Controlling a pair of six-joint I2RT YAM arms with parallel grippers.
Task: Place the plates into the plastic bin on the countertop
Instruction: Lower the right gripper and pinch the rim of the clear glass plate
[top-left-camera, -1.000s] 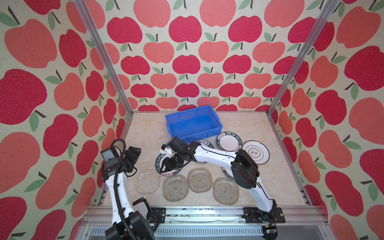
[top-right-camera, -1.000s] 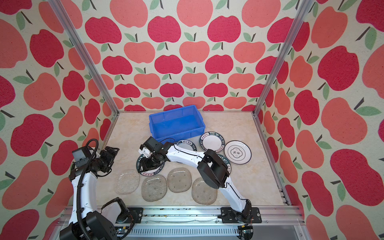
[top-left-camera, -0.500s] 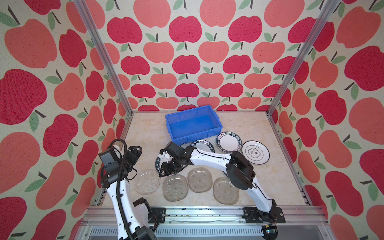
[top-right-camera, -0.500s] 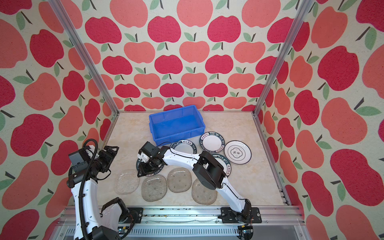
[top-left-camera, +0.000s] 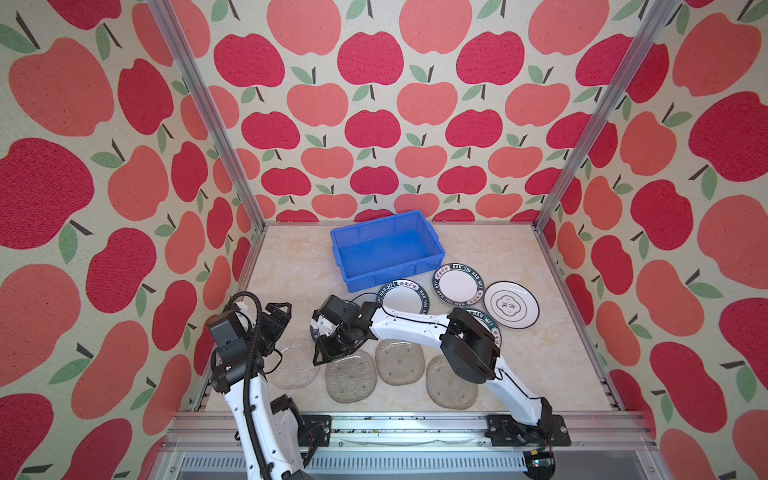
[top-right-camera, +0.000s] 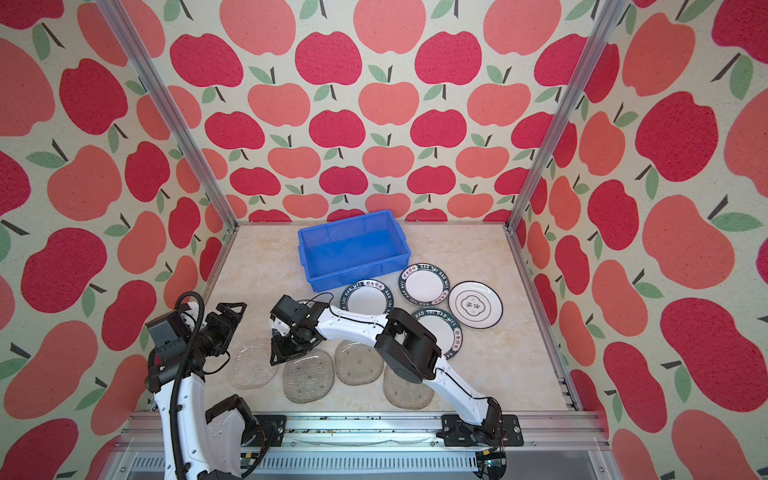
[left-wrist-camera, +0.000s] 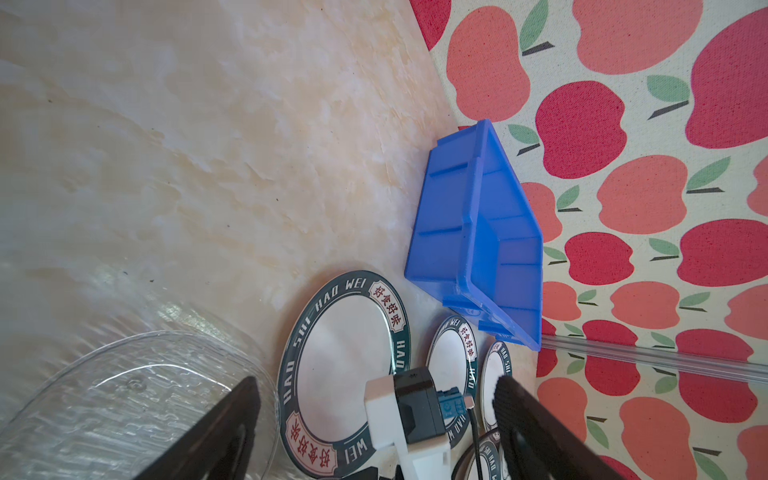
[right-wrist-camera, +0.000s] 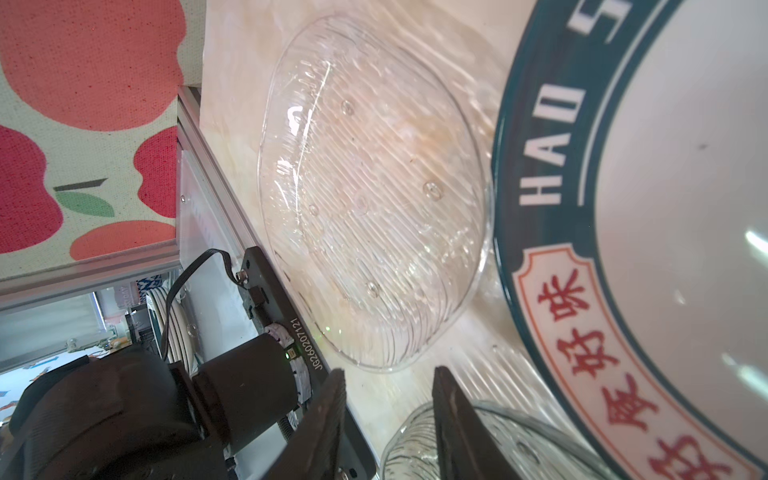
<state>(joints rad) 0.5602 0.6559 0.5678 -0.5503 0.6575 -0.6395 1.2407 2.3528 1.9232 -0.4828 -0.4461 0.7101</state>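
Note:
The blue plastic bin (top-left-camera: 386, 249) (top-right-camera: 353, 247) stands empty at the back of the countertop (top-left-camera: 291, 266). Round green-rimmed plates (top-left-camera: 403, 297) (top-left-camera: 458, 284) and an emblem plate (top-left-camera: 511, 304) lie in front of it. Several clear glass plates (top-left-camera: 296, 363) (top-left-camera: 350, 376) (top-left-camera: 400, 361) lie near the front. My right gripper (top-left-camera: 328, 355) (right-wrist-camera: 390, 399) points down at the far-left rim of the second glass plate (right-wrist-camera: 478, 449), jaws a little apart astride that rim. It partly hides another round plate (right-wrist-camera: 665, 208) (left-wrist-camera: 345, 374). My left gripper (top-left-camera: 280, 320) (left-wrist-camera: 374, 415) hovers wide open and empty beside the leftmost glass plate (left-wrist-camera: 124, 395).
A fourth green-rimmed plate (top-left-camera: 484, 328) is partly under the right arm's elbow (top-left-camera: 469, 349), as is the rightmost glass plate (top-left-camera: 451, 381). Apple-patterned walls close in three sides, and an aluminium frame edge (top-left-camera: 374, 415) runs along the front.
My right gripper has moved from over the round plate toward the front, down to the glass plate's rim, with its jaws narrowing. The left gripper shifted slightly right and opened a little more.

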